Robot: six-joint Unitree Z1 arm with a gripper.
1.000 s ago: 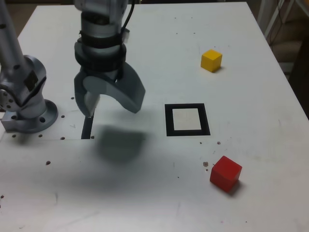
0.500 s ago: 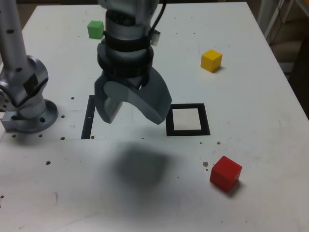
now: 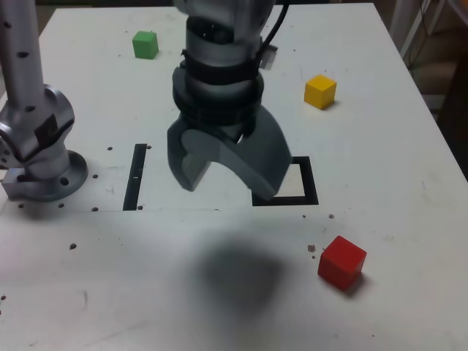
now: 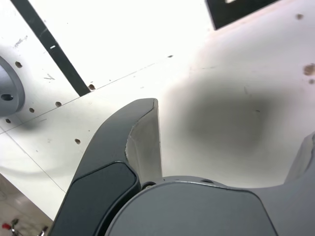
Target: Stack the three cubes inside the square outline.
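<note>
Here, above a white table (image 3: 409, 146), the robot arm's claw (image 3: 227, 175) hangs wide open and grips nothing, its two grey jaws spread over the middle of the exterior view, with a soft shadow on the table below it. The square outline (image 3: 309, 189), a black border around a white centre, sits just right of centre; the nearer jaw covers its left side and part of its top edge, and what shows of its centre holds no cube. The red cube (image 3: 341, 262) rests at lower right, well apart from the outline. The yellow cube (image 3: 319, 91) stands at upper right, the green cube (image 3: 145, 44) at upper left near the table's far edge. A narrow black strip (image 3: 134, 178) lies at centre left, beside the arm's grey base (image 3: 40, 172). In the wrist view only a corner of the outline (image 4: 236, 12) is caught, cut off by the frame's edge, and no cube appears
</note>
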